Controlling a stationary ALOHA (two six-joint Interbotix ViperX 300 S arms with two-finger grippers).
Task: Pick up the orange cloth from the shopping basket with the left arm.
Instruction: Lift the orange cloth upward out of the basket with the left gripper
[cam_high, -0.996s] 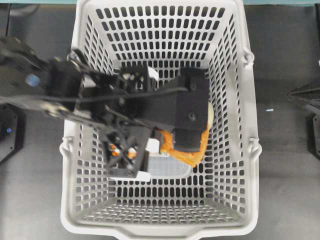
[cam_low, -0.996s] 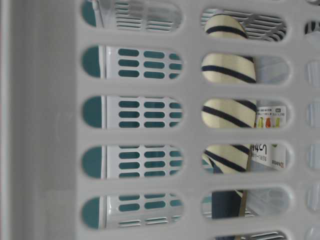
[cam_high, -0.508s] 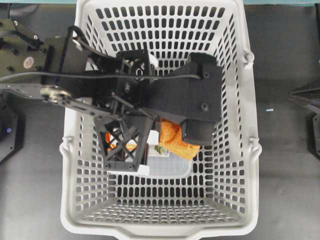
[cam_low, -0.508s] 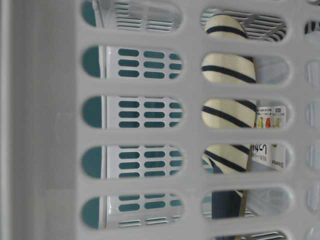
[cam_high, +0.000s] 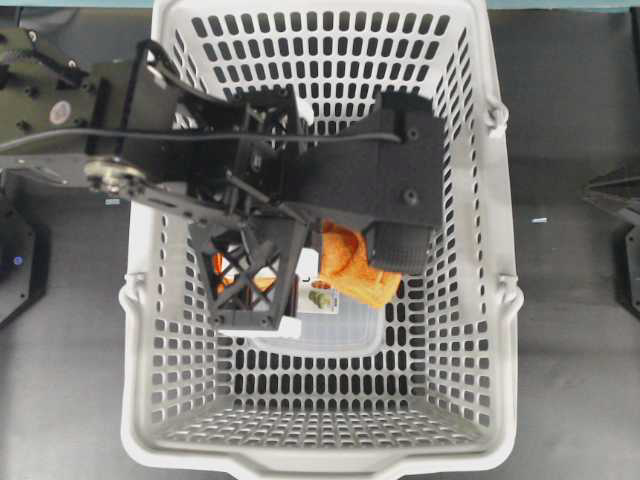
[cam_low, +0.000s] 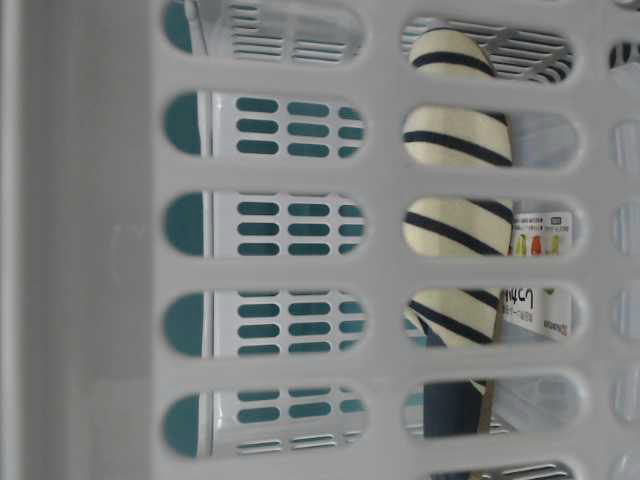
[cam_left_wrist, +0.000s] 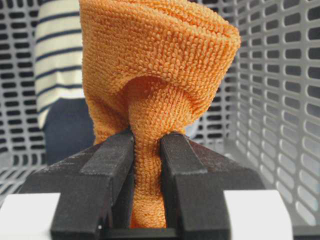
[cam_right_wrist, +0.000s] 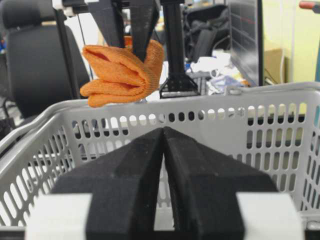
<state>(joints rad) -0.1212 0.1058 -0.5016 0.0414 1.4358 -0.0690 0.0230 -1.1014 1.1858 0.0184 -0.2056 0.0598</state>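
Left jaws (cam_left_wrist: 146, 150) pinching orange cloth (cam_left_wrist: 155, 65), right jaws (cam_right_wrist: 163, 150) closed, slipper (cam_low: 455, 230) half-hidden behind basket (cam_low: 100, 250) lattice.

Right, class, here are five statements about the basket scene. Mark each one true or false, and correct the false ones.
1. The left end effector is clamped on the cloth. True.
2. The cloth lies flat on the basket floor. False: in the right wrist view it hangs above the rim.
3. The right end effector holds the slipper. False: it is shut on nothing, outside the basket.
4. A striped slipper is inside the basket. True.
5. The cloth is blue. False: it is orange.
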